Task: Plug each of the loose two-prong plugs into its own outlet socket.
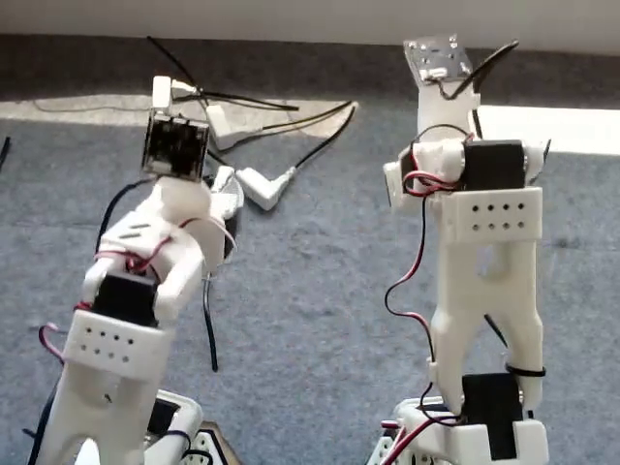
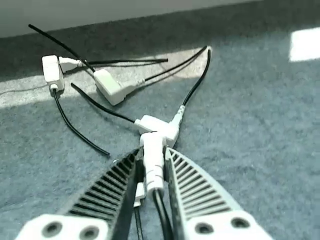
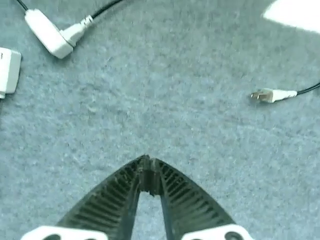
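Left pincer (image 2: 152,150): clamped on a two-prong plug (image 2: 153,167), its nose held above the outlet socket (image 2: 159,125) just beyond the tips. Right pincer (image 3: 148,161): pressed together, empty, over the carpet (image 3: 175,115); loose plug (image 3: 267,94) well ahead, apart.

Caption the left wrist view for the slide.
Left gripper shut on a white plug, its tip above a white outlet socket on grey carpet.

Clearance: grey carpet (image 1: 320,320), open between the arms.
Obstructions: white outlet blocks (image 2: 112,86) and crossing black cords (image 2: 80,133) clustered just beyond the left gripper (image 2: 152,152) and its held plug (image 2: 153,165); one loose plug (image 3: 270,94) lies apart, bare carpet all round.
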Robot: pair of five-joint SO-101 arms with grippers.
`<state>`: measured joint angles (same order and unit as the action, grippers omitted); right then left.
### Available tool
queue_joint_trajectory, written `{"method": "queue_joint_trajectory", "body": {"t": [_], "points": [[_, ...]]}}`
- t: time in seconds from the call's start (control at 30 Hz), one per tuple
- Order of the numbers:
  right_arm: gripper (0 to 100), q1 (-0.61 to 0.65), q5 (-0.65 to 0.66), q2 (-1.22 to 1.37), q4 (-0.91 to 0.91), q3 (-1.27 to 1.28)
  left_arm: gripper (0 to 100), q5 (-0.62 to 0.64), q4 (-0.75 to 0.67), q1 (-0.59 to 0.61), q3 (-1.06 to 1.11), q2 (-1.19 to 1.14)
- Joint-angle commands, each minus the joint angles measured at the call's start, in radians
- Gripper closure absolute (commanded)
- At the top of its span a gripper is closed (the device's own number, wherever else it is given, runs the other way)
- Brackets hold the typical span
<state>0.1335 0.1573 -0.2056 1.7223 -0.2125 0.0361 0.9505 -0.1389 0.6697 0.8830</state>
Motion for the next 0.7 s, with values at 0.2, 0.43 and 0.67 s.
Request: {"method": "queue_joint_trajectory", "body": {"t": [0.2, 0.43, 0.67], "points": [[99.1, -0.005, -0.009, -0.093, -0.245, 0.479, 99, -0.324, 0.387, 0.041, -0.644, -0.53], [99.1, 0.019, -0.118, -0.097, -0.585, 0.826, 99, -0.572, 0.451, 0.105, -0.855, -0.878], [99.1, 0.028, -0.143, -0.097, -0.794, 0.977, 99, -0.824, 0.506, 0.105, -0.978, -1.07]]}}
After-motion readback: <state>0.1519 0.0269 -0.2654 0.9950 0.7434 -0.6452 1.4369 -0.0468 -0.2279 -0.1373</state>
